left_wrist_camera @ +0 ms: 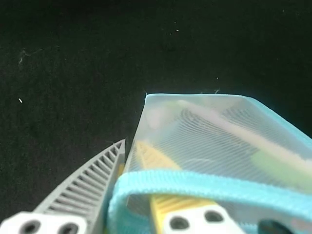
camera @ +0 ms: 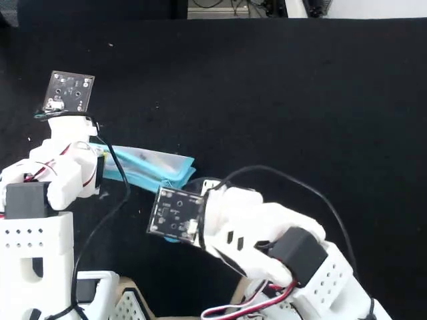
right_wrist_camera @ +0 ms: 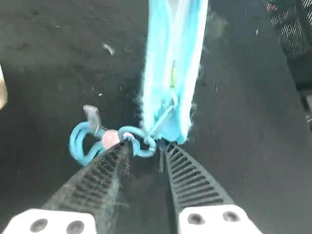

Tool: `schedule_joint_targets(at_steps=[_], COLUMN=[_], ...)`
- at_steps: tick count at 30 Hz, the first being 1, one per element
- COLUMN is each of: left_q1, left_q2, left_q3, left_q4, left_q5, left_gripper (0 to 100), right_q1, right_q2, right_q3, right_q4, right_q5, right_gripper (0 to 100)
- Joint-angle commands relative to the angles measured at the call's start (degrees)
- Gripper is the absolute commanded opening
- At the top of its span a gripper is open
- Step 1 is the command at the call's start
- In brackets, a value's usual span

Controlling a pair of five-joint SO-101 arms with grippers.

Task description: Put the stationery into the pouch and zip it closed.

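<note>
On the surface (camera: 267, 87), the pouch (camera: 150, 165) lies lengthwise between both arms. Left hand (left_wrist_camera: 130, 146) clamps one end; right hand (right_wrist_camera: 146, 146), narrowly parted, faces the zip end, pull cord (right_wrist_camera: 83, 144) at its tips.

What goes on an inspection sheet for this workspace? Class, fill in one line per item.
Surface: black cloth.
Job's things: translucent blue pouch lying flat, stationery inside; pull cord at its zip end.
Clutter: lint specks.
End effectors: left end effector shut on one pouch end; right end effector open beside the pull cord.
Cables: black cable arching over right arm.
Surroundings: pale objects beyond far edge.
</note>
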Motion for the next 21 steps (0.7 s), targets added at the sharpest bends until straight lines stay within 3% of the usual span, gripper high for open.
schedule_joint_targets(at_steps=[1, 12, 21], left_q1=[-1.5, -1.4, -1.4], left_q2=[0.7, 0.7, 0.7], left_q3=[2.8, 2.8, 2.8], left_q4=[-0.4, -0.5, -0.5], left_q5=[-0.4, -0.4, -0.3], left_gripper=[3, 3, 3], right_q1=[-1.7, -1.8, -1.6], right_q2=[-0.6, -0.1, -0.3], right_q3=[-0.5, -0.7, 4.2], right_q4=[-1.6, 1.8, -3.3], right_q5=[-0.5, -0.5, -0.5], right_gripper=[8.3, 8.6, 12.3])
